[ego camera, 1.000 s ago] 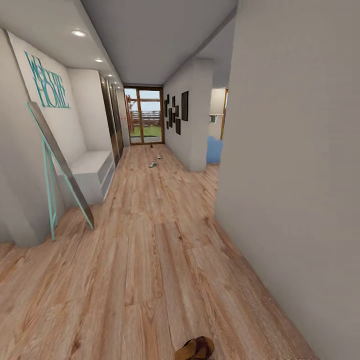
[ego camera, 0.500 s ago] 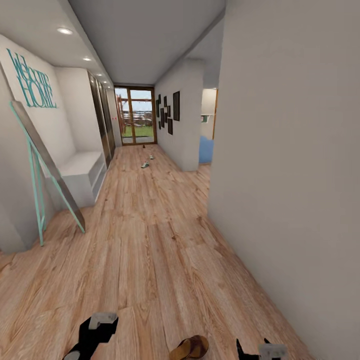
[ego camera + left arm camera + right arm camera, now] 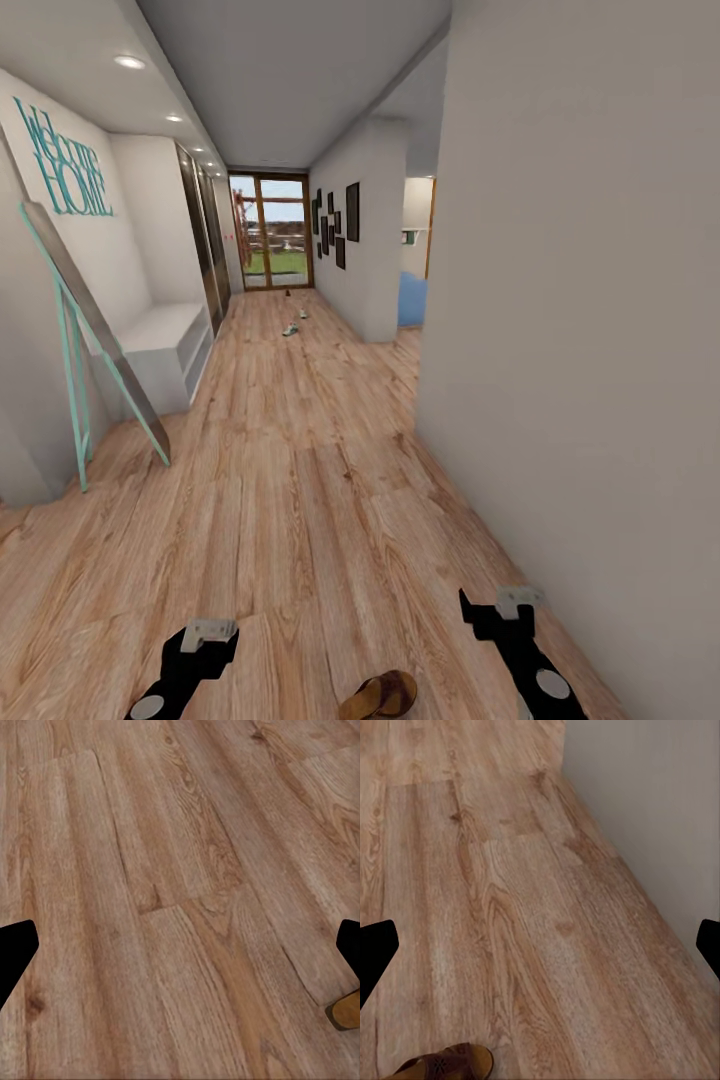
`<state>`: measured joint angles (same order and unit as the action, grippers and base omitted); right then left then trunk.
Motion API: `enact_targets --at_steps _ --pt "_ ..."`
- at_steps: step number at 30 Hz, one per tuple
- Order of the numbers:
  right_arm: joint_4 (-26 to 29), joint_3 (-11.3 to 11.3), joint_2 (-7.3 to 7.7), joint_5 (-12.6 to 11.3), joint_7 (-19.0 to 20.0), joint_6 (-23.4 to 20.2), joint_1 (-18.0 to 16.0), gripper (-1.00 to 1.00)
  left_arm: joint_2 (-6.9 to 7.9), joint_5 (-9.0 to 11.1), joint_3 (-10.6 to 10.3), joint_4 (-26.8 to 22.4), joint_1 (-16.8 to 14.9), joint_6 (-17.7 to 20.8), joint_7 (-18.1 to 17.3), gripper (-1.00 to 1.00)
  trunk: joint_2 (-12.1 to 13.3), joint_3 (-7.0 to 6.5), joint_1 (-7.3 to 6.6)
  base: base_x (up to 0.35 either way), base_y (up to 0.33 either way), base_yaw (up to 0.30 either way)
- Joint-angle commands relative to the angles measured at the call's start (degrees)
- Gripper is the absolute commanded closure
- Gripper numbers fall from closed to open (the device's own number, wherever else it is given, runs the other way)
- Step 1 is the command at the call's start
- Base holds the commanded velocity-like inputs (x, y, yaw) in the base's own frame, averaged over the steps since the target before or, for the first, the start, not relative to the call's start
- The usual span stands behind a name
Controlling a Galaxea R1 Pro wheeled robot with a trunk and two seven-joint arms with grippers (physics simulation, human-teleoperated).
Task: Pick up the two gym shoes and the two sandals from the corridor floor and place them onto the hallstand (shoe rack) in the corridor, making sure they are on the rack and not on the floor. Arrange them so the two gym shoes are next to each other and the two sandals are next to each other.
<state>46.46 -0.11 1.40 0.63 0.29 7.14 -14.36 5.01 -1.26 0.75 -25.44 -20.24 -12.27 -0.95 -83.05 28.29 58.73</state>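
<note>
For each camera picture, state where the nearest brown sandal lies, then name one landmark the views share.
Head view: sandal at the bottom edge, between both grippers.
Left wrist view: a tan tip at the picture's edge.
Right wrist view: strap end at the picture's edge.
Shared landmark: the wood-plank floor.

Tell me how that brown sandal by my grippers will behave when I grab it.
The sandal looks flat and slim, so probably light and unlikely to roll. Its thin sole may flex if pinched at one end. It lies flat on the corridor floor, so it may slide before the fingers get under.

Teal "Welcome HOME" lettering (image 3: 62, 160) on the white left wall (image 3: 30, 300)
</note>
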Motion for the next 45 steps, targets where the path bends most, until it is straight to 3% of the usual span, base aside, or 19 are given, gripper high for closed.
enact_targets --at_steps 1,8,16,30,38,45 --pt "-0.03 0.03 0.00 0.06 0.06 -0.13 -0.20 -1.00 0.00 -0.13 0.07 0.04 0.00 -0.19 -0.10 -1.00 -0.03 0.06 0.00 0.000 0.000 0.000" --pt "-1.77 0.18 0.02 0.15 0.06 -1.09 -0.71 -1.00 0.00 -0.10 0.11 0.15 0.11 -0.14 -0.14 -1.00 -0.03 0.06 0.00 0.041 0.003 0.000" --pt "-9.16 0.62 -0.18 0.09 0.04 -1.30 -0.83 -1.00 -0.08 -0.14 0.12 1.80 0.13 -0.19 -0.14 -1.00 -0.03 0.06 0.00 0.219 0.066 0.000" --pt "-10.27 0.89 0.02 0.00 -0.06 -1.03 -0.84 -1.00 -0.03 -0.22 -0.08 2.10 0.12 -0.21 -0.12 -1.00 -0.03 0.06 0.00 0.052 0.015 0.000" --pt "-10.55 0.70 1.71 -0.22 -0.34 -1.03 -0.84 -1.00 0.00 -0.21 -0.90 2.06 0.12 -0.21 -0.18 -1.00 -0.03 0.06 0.00 0.002 0.001 0.000" --pt "-10.59 0.59 1.88 -0.30 -0.50 -1.07 -0.84 -1.00 0.00 -0.16 -1.29 2.08 0.10 -0.21 -0.16 -1.00 -0.03 0.06 0.00 0.000 0.000 0.000"
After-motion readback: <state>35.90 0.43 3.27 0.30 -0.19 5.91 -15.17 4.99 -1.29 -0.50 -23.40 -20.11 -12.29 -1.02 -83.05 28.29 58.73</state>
